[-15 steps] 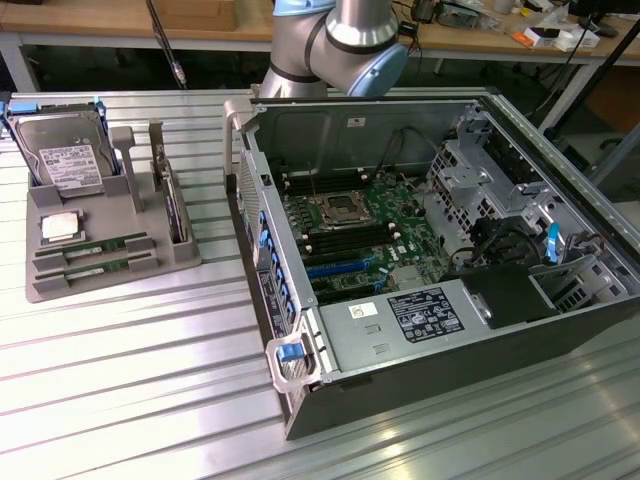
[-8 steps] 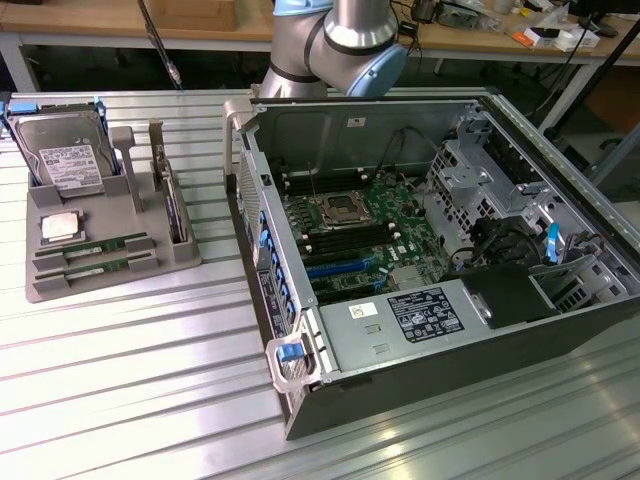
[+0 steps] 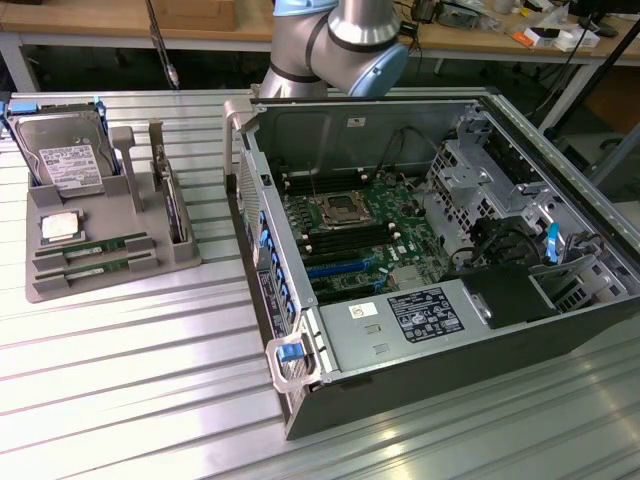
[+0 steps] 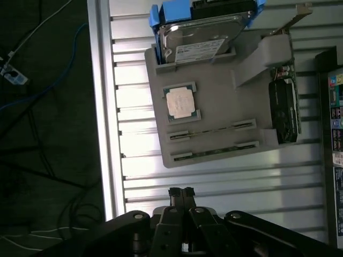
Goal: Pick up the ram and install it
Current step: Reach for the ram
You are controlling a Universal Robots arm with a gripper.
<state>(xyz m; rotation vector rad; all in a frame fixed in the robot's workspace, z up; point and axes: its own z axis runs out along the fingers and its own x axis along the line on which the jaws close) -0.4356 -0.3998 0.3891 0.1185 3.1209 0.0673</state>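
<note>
Two rams, thin green sticks, lie side by side in slots of a grey tray [image 3: 110, 282] at the exterior view's left: one ram [image 3: 95, 243] and the other [image 3: 95, 263]. The wrist view looks down on the same tray [image 4: 225, 101] with both rams [image 4: 211, 130] [image 4: 214, 151] in their slots. My gripper [image 4: 181, 190] hangs high above the table, short of the tray, its two fingers pressed together and holding nothing. The arm [image 3: 330, 40] rises behind the open computer case [image 3: 430, 330], whose motherboard memory slots [image 3: 345, 240] are exposed.
The tray also carries a silver hard drive [image 3: 65, 160] in a blue bracket, a square processor [image 3: 60, 227] and an upright card [image 3: 172, 200]. The table's metal edge [image 4: 99, 107] borders a dark floor with cables. A cluttered workbench stands behind.
</note>
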